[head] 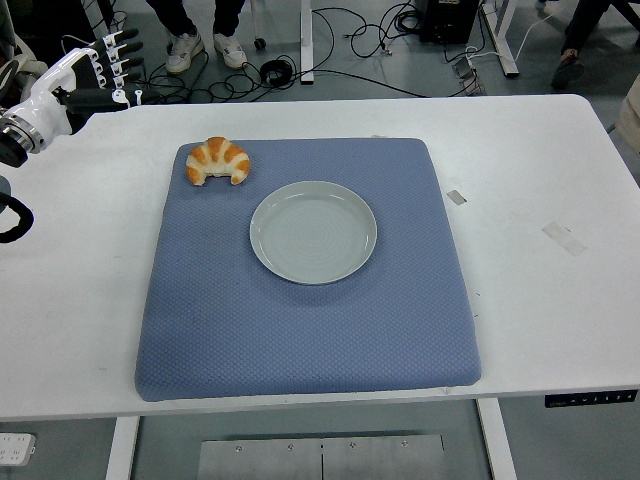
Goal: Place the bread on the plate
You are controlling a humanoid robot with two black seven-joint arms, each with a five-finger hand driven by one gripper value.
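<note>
Bread [218, 161] sits on our blue mat [300, 320], near the empty plate [313, 232]. Our left hand [100, 70] hovers with fingers spread, holding nothing. We see no legible writing.

On the table [540, 180], a mat [300, 320], spread across the middle. On the mat, slightly behind its centre, a plate [313, 232]. Behind and to the left of the plate, near the mat's far left corner, the bread [219, 161], apart from the plate's rim. At the far left edge, over the table's far left corner, the left hand [95, 70]. Beyond the table's far edge, cables [360, 40] on the floor and a person's feet [205, 48].
</note>
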